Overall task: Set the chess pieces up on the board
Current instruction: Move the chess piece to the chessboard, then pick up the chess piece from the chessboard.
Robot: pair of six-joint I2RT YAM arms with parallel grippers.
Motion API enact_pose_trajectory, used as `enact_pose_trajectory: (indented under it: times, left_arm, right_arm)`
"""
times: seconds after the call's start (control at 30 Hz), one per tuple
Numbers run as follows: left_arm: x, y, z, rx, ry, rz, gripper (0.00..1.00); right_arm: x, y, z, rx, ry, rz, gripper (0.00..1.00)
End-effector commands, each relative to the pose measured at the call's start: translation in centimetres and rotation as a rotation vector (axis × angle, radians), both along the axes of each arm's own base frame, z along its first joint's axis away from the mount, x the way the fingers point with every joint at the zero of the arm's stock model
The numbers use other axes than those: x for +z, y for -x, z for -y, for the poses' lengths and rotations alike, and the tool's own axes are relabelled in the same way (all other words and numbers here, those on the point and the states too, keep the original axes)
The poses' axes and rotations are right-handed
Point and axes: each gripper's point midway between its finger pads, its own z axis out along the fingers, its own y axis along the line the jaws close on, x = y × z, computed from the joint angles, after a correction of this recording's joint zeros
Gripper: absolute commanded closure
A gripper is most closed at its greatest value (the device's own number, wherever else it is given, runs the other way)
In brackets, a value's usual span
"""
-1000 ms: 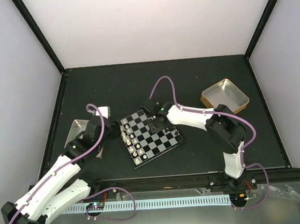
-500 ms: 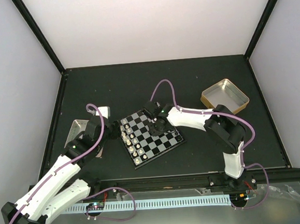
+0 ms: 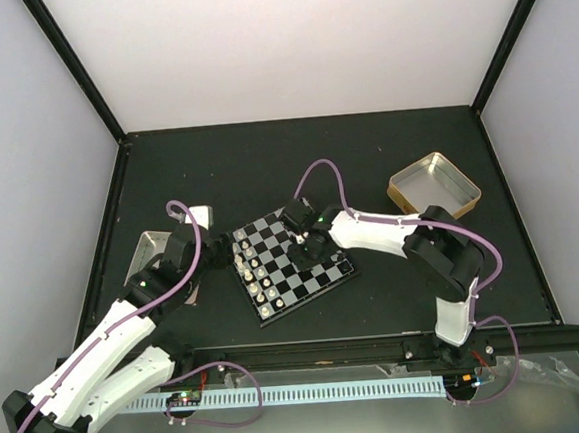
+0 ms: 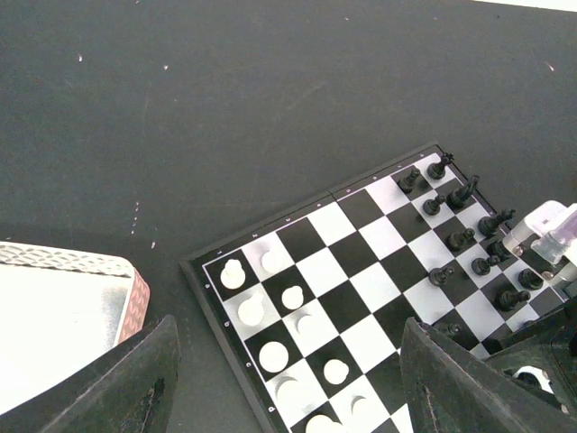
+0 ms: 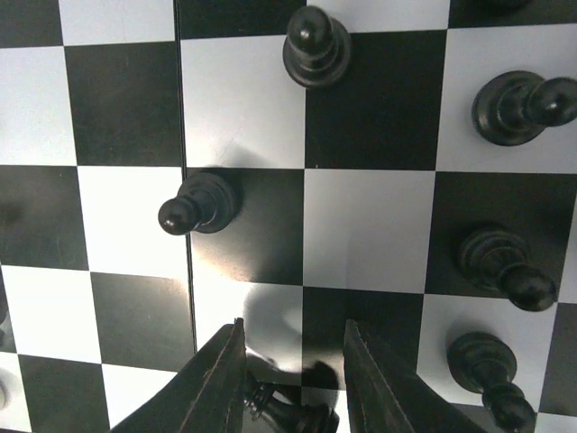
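The board [image 3: 296,278] lies mid-table, turned at an angle. Cream-white chess pieces [image 3: 255,276] line its left side and black ones [image 3: 335,261] its right side. My right gripper [image 3: 307,239] hangs over the board's far right part. In the right wrist view it [image 5: 293,323] is shut on a tilted black piece [image 5: 290,413] above the squares, with black pawns [image 5: 200,204] standing around. My left gripper [image 4: 288,325] is open and empty, hovering over the white corner [image 4: 233,273] of the board [image 4: 343,307].
A silver-pink tray [image 3: 148,250] lies left of the board, beside the left gripper, and shows in the left wrist view [image 4: 54,307]. A gold tin [image 3: 434,187] sits at the far right. Black rails edge the dark table.
My right gripper has shifted slightly over the board's black side and its forearm has swung a little to the right. The left arm has not moved.
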Motion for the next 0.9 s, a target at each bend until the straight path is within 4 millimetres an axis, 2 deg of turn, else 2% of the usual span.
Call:
enact_pose_trajectory:
  times: [0.0,0.27,0.47,0.73,0.87]
  left_arm:
    - [0.6,-0.2,0.1,-0.002,0.016,0.020,0.32]
    - [0.7,-0.1,0.1,-0.003,0.023,0.023,0.32]
    - [0.7,0.0,0.1,-0.005,0.029,0.024,0.31]
    - [0.4,0.0,0.2,-0.007,0.028,0.017,0.31]
    - [0.4,-0.1,0.2,-0.008,0.027,0.015,0.31]
  right_arm:
    - [0.7,0.6,-0.1,0.018,-0.026,-0.004,0.69]
    - [2.6,0.9,-1.0,0.065,-0.124,0.042,0.65]
    - [2.5,2.2,-1.0,0.160,-0.123,0.050,0.62]
    - [1.2,3.6,-1.1,0.212,0.011,0.075,0.57]
    - [0.5,3.7,-0.7,0.196,0.074,0.081,0.56]
